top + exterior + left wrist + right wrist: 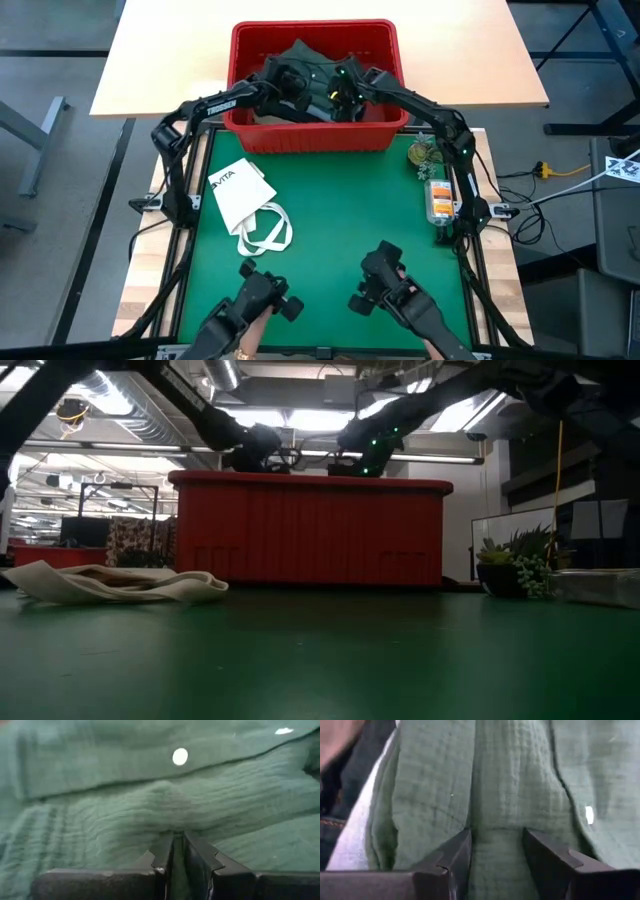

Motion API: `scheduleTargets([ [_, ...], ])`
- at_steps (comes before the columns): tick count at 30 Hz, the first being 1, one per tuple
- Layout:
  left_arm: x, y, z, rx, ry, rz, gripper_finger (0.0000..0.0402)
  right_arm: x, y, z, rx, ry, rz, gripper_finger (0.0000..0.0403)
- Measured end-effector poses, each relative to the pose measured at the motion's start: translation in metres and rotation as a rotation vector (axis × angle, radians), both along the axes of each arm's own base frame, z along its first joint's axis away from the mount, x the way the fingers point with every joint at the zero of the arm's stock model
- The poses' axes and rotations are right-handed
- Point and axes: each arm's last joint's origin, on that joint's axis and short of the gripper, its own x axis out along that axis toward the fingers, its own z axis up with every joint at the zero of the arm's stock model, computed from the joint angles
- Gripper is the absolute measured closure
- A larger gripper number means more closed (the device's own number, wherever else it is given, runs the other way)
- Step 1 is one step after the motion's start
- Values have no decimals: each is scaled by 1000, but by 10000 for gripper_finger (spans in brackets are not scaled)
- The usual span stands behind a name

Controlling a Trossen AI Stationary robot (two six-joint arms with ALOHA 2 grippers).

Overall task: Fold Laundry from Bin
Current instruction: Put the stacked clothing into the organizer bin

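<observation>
My green mat [330, 260] carries the red bin [315, 135] at its far end, with a wooden tabletop beyond it. Both arms reach down inside the bin, so from above I see little of its contents past a dark olive-green piece [300, 55]. From table height the bin wall hides the laundry completely. The left gripper [175, 845] has its fingers nearly together, pinching a fold of that green crinkled cloth near a white button [180, 756]. The right gripper [495, 845] is open over the same fabric, not yet clamping it. Denim shows at that view's edge, mostly cut off. A white tote bag [245, 195] lies flat on the mat
</observation>
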Motion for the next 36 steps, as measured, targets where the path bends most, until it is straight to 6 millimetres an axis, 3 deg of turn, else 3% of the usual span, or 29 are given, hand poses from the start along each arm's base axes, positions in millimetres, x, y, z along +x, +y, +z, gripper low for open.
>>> scheduleTargets([
  [7,1,6,-20,-50,37,2,363,0,0,-8,43,24,7,221],
  [25,-1,3,-27,-108,74,-10,363,-1,5,-15,141,-8,18,221],
  [29,-1,3,-15,-106,27,-25,363,-1,4,3,93,-10,5,221],
  [36,7,9,33,-9,-84,-39,363,-1,4,57,-26,-93,2,221],
])
